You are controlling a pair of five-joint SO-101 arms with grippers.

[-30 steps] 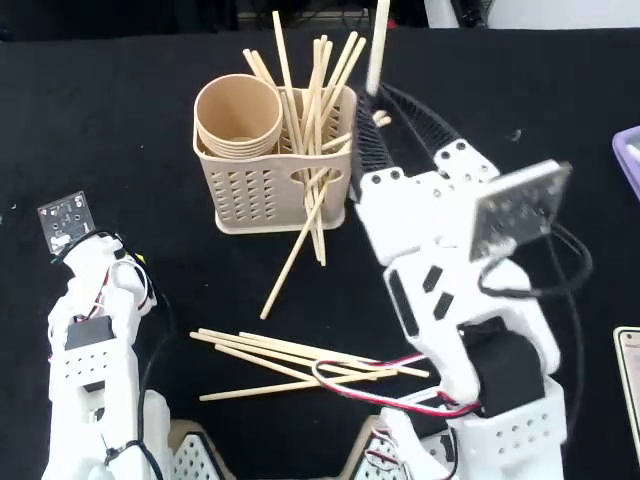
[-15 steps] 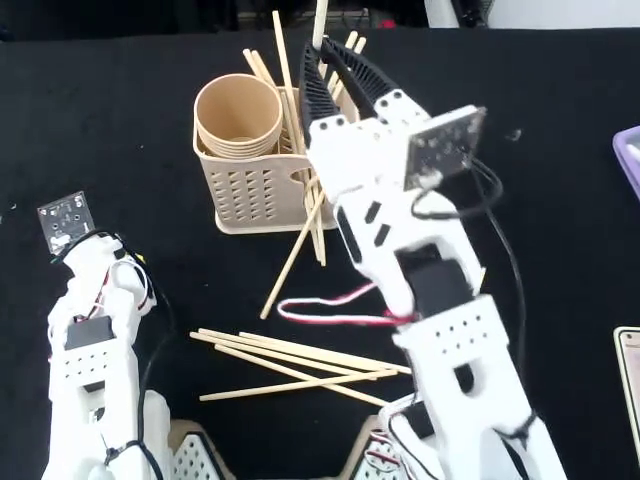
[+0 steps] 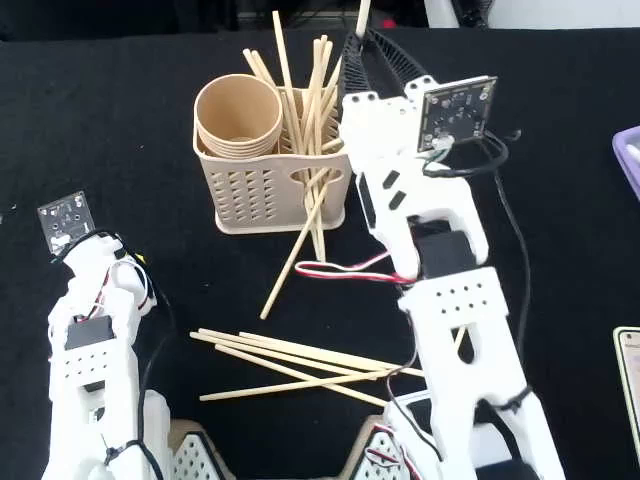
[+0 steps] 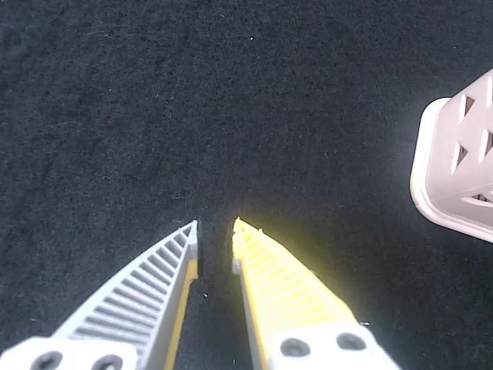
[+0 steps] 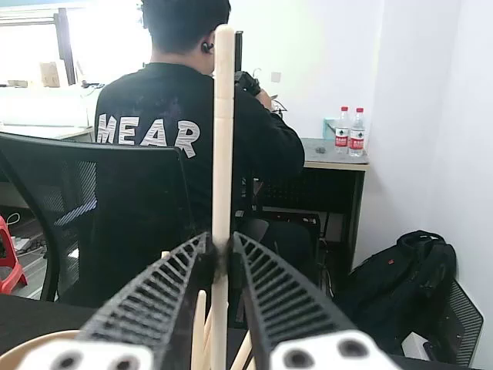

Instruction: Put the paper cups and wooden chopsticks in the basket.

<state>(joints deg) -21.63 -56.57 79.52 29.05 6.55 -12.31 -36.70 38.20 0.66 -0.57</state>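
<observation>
The held chopstick runs off the frame's top edge; the right arm covers the loose chopsticks' right ends.

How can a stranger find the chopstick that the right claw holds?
Start at the beige basket on the black table. The right claw stands beside its chopstick-filled end. The chopstick pinched in that claw stands upright and alone, not leaning in the basket or lying flat.

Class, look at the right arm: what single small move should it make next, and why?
Probably open the right gripper to let its chopstick drop into the basket. It is shut on an upright chopstick near the basket's far right corner, where sticks already stand, so this one has yet to go in.
</observation>
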